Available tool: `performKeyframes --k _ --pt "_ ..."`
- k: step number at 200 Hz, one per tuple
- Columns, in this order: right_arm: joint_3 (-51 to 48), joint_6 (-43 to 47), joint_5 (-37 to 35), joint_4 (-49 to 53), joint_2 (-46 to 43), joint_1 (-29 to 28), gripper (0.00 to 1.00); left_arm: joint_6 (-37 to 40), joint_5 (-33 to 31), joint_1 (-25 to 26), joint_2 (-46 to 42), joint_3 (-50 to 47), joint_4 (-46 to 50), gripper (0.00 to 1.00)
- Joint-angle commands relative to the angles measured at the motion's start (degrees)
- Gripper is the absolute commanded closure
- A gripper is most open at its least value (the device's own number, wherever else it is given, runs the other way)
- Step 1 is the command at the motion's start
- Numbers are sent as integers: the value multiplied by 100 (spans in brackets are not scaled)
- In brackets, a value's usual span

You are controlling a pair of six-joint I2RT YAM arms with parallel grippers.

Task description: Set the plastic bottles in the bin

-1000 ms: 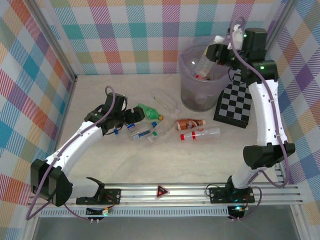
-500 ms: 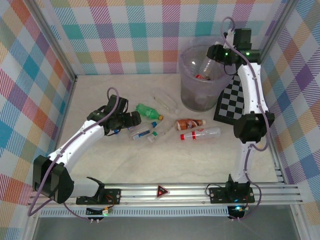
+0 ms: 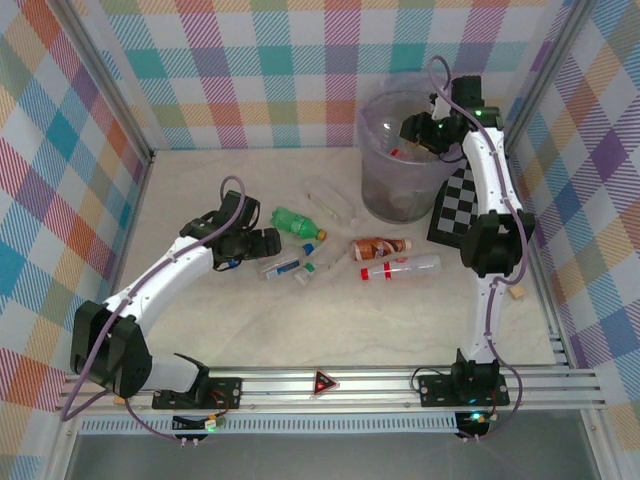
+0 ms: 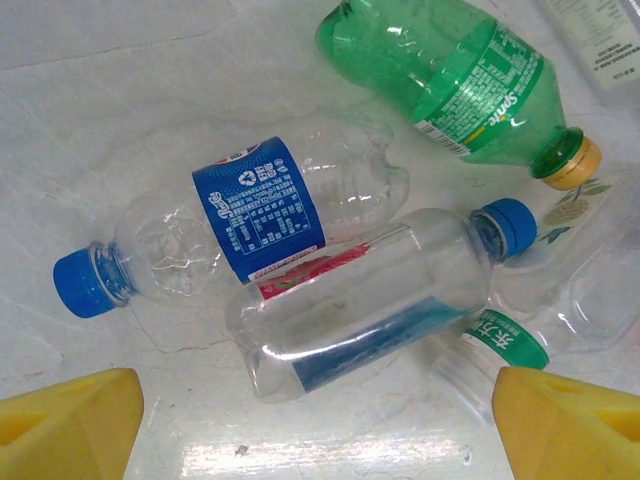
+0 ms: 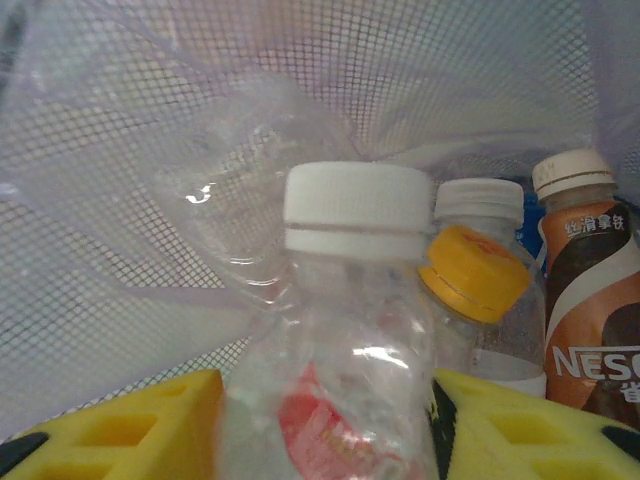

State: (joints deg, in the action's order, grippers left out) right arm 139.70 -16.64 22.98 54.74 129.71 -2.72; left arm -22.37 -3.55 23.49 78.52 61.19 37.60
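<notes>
The right end effector (image 5: 330, 425) has come down from above the rim into the mouth of the bin (image 3: 385, 200), and its arm has folded in closer over the last second. Its yellow pads (image 5: 130, 425) sit against both sides of a white-capped bottle (image 5: 345, 320), so it looks clamped on it. The cap points away from the wrist, toward a yellow-capped bottle (image 5: 475, 275) and a brown bottle (image 5: 590, 310) already lying in the bin. With the bottle now inside the bin walls, this one probably only needs letting go.

The left end effector (image 4: 315, 420) has edged a little toward the pile on the tabletop (image 3: 300, 330). Its fingers stand wide apart and hold nothing. It hovers over a blue-label bottle (image 4: 250, 215) and a clear bottle (image 4: 370, 300) that lies against it. The green bottle (image 4: 450, 65) is just beyond them.

Further out, a brown-label bottle (image 3: 380, 246) and a red-label bottle (image 3: 400, 267) lie between the pile and the board (image 3: 470, 205). So several bottles are left, and the left arm seems lined up for the next pick.
</notes>
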Motion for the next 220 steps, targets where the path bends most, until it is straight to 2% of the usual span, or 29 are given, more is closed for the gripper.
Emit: performKeyframes --k 1,44,72,150,220 --pt "-65 66 163 316 310 -78 47 139 29 -37 105 -34 116 10" --pt "-443 73 85 146 234 -150 34 200 67 -38 187 -62 115 7" --pt "-290 77 65 214 224 -151 18 256 48 -36 164 -74 149 6" --pt "565 150 -75 595 -226 -143 0 304 67 -37 -28 -228 94 2" --pt "358 249 11 434 -1181 -139 1 566 300 -29 148 -81 98 0"
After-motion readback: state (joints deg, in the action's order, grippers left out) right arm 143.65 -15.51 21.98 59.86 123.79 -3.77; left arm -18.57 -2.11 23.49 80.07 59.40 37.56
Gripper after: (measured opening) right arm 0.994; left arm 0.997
